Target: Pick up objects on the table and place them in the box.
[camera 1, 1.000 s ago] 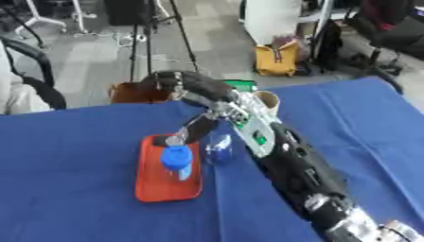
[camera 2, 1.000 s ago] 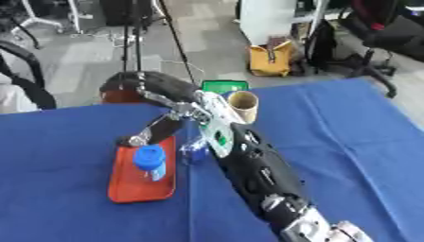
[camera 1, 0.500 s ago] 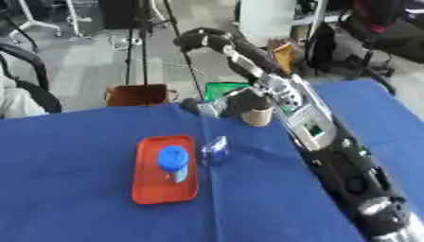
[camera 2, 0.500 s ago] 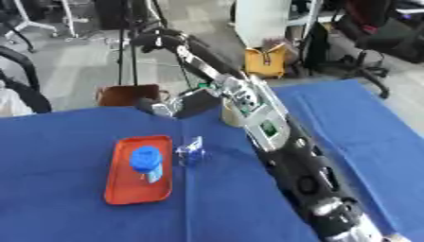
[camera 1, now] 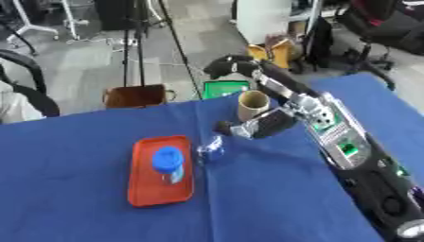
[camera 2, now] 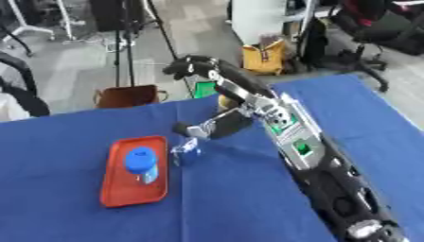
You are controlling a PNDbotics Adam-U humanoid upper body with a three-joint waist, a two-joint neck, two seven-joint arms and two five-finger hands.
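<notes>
Right hand: your right hand (camera 1: 230,66) is raised past the far edge of the table at about 12 o'clock, with its fingers open and nothing visible between them.
Right arm: your arm (camera 1: 331,132) runs in from 5 o'clock across the right half of the table, black with a silver panel and green lights.
Left hand: it shows in neither eye view, so you get no word on its fingers.
Table: the blue cloth of the table (camera 1: 75,208) covers the whole near part of the view.
Tray: the orange tray (camera 1: 145,189) lies at about 9 o'clock from the table's middle, long side running away from you.
Bottle: the blue-capped bottle (camera 1: 168,162) rests inside the tray, in its upper half.
Small bottle: a small clear bottle with a blue part (camera 1: 210,150) sits on the cloth just beside the tray's right edge, outside it; you cannot tell if it touches the rim.
Cup: a tan cup (camera 1: 252,104) stands upright near the far edge at about 1 o'clock, close by your forearm.
Floor box: a brown box (camera 1: 136,96) sits on the floor beyond the table at 11 o'clock, with a green item (camera 1: 224,89) to its right.
</notes>
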